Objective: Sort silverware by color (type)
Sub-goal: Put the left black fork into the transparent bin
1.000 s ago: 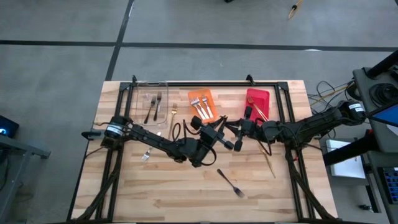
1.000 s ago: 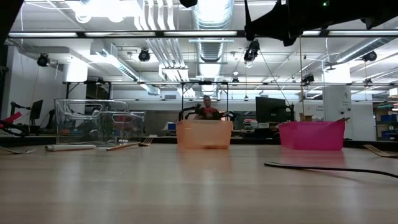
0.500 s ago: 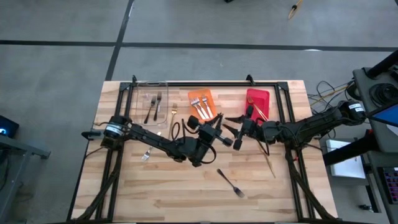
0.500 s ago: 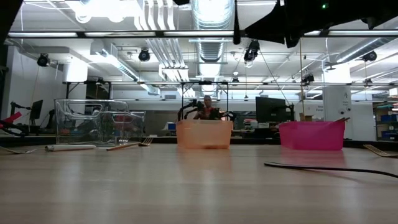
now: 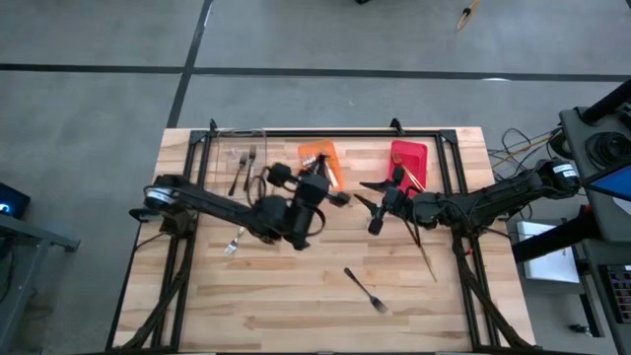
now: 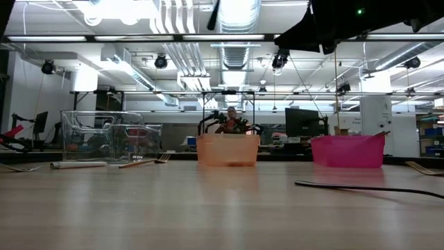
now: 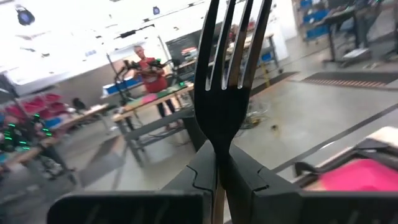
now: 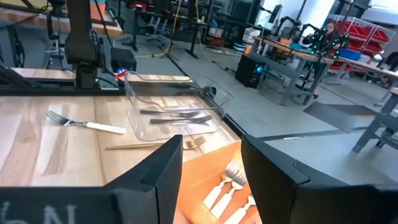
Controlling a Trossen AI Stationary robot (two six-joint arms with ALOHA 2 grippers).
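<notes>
Fingers of the left gripper [image 7: 217, 171] are pinched tight on a dark metal fork [image 7: 227, 81], tines standing up past them in the wrist view, handle hidden below. We read the upright hold as a carry pose: clamped at the neck so the fork cannot swing in transit.

From above, the left gripper [image 5: 317, 187] hangs just in front of the orange bin [image 5: 317, 156] near the worktop's [image 5: 296, 306] far edge. The clear bin [image 5: 240, 158] toward the far left corner already has two dark forks [image 8: 174, 116], so we judge this one belongs there, not in the orange bin with its white-handled forks [image 8: 227, 183].

Right gripper [image 5: 380, 204] waits mid-worktop by the red bin [image 5: 409, 158], fingers [image 8: 165, 165] spread and empty. Gold forks [image 5: 406, 176] stick out of the red bin.

Still loose:
- a dark fork [image 5: 366, 289] toward the near edge
- a gold fork [image 5: 426, 258] toward the right edge
- a white-handled fork [image 8: 87, 123] near the left edge
- a gold fork [image 8: 155, 145] just beside the clear bin

We judge the sort roughly half done.
</notes>
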